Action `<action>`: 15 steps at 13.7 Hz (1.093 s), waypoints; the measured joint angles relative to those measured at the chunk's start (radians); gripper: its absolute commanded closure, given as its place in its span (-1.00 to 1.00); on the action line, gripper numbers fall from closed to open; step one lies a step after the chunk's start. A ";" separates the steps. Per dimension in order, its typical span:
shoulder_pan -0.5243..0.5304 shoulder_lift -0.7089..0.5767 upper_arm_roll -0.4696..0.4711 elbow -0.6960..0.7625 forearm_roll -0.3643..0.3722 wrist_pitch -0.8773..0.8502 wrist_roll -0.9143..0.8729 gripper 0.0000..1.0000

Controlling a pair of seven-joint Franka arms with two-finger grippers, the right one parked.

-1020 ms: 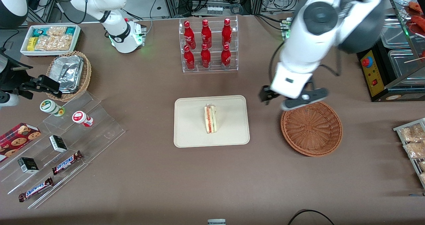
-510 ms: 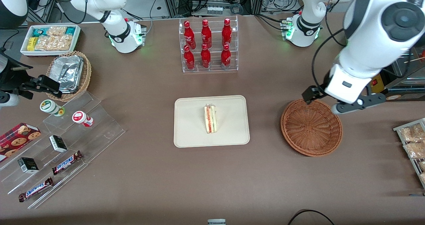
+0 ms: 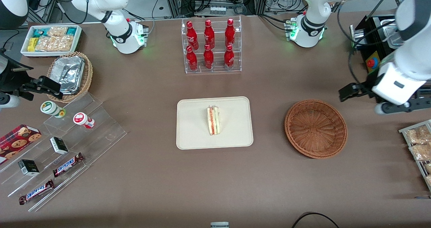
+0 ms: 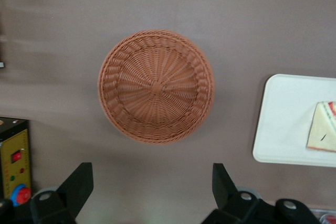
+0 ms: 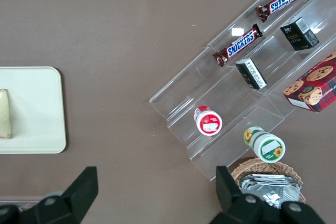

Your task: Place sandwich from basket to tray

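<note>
The sandwich [image 3: 213, 121], a pale wedge with red and green filling along its edge, lies on the cream tray [image 3: 195, 135] in the middle of the table. The reddish-brown wicker basket [image 3: 316, 128] beside the tray holds nothing. My gripper [image 4: 151, 186] hangs open and empty above bare table, off the basket's rim toward the working arm's end and a little farther from the front camera. The left wrist view also shows the basket [image 4: 156, 85], the tray's edge [image 4: 281, 124] and a corner of the sandwich [image 4: 321, 136].
A clear rack of red bottles [image 3: 211, 46] stands farther from the front camera than the tray. A yellow control box [image 3: 373, 69] and a rack of snack packets [image 3: 419, 143] flank my arm. Acrylic steps with candy bars [image 3: 67, 143] and a foil-filled basket [image 3: 70, 74] sit toward the parked arm's end.
My arm has swung away from above the basket toward the working arm's end of the table, with the gripper empty. The sandwich has stayed on the tray.
</note>
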 measured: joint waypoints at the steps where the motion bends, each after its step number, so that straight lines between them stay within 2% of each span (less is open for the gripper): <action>1: 0.012 -0.005 0.000 -0.001 0.000 -0.009 0.021 -1.00; 7: 0.069 -0.091 0.000 -0.103 -0.002 -0.011 0.126 -1.00; 13: 0.068 -0.120 -0.005 -0.123 -0.002 -0.010 0.147 -1.00; 15: 0.051 -0.128 0.024 -0.125 -0.002 -0.011 0.152 -1.00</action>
